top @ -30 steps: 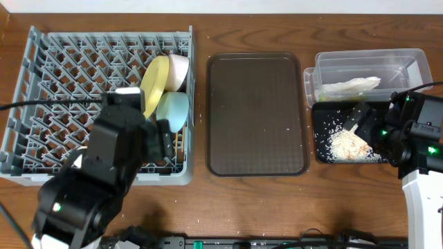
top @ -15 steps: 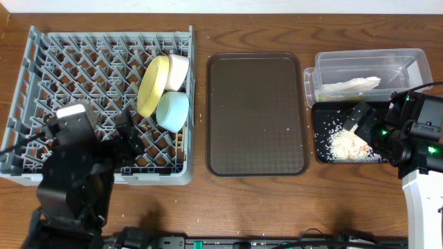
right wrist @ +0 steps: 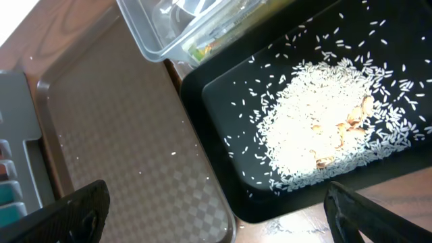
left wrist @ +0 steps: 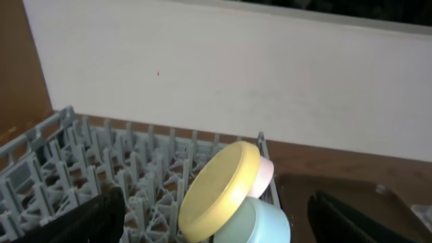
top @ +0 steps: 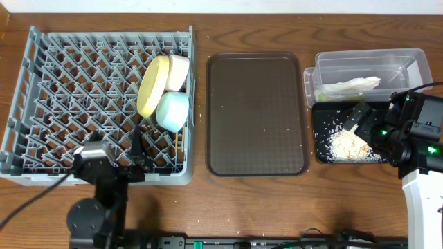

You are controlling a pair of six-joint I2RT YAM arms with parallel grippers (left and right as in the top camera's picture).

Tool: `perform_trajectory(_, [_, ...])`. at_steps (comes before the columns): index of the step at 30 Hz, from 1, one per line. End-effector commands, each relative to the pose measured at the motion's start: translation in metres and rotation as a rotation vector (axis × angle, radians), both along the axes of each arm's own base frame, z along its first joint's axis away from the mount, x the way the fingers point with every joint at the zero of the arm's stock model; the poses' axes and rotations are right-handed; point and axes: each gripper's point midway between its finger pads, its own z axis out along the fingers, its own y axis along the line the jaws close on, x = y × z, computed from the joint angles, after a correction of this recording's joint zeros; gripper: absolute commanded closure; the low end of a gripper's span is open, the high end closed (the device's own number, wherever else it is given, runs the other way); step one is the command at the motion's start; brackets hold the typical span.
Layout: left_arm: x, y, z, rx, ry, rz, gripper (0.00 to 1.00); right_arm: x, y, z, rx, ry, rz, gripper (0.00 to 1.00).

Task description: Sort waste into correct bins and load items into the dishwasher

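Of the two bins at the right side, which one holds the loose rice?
The shallow black tray, the lower one in the overhead view: a pile of rice lies in it. The clear tub above it holds white crumpled paper instead.

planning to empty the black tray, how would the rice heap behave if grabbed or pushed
The rice likely won't lift as a lump: it lies as loose separate grains, many scattered across the black tray. Pushed, it would probably smear and spread rather than slide together.
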Motion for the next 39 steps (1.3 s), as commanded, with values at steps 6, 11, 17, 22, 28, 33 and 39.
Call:
perform_trajectory(6, [0.004, -0.002, -0.049, 0.033, -0.05, -0.014, 0.12, 0.001, -0.002, 0.004, 0.001, -0.012, -0.014, 0.01])
perform_trajectory(11, [0.015, -0.002, -0.078, 0.033, -0.051, -0.01, 0.12, 0.001, -0.002, 0.004, 0.001, -0.012, -0.014, 0.01])
perform_trajectory(17, [0.023, -0.002, -0.113, 0.034, -0.016, -0.011, 0.12, 0.001, -0.002, 0.004, 0.001, -0.012, -0.014, 0.01])
perform_trajectory(22, [0.022, -0.002, -0.127, 0.036, 0.042, -0.011, 0.12, 0.001, -0.002, 0.004, 0.001, -0.012, -0.014, 0.01])
perform_trajectory(28, [0.02, -0.002, -0.149, 0.04, 0.133, -0.013, 0.12, 0.001, -0.002, 0.004, 0.001, -0.012, -0.014, 0.01])
perform_trajectory(33, [0.02, -0.002, -0.151, 0.041, 0.144, -0.013, 0.12, 0.001, -0.002, 0.004, 0.001, -0.012, -0.014, 0.01])
perform_trajectory(39, [0.02, -0.002, -0.151, 0.041, 0.144, -0.013, 0.12, 0.001, -0.002, 0.004, 0.001, -0.012, -0.014, 0.01])
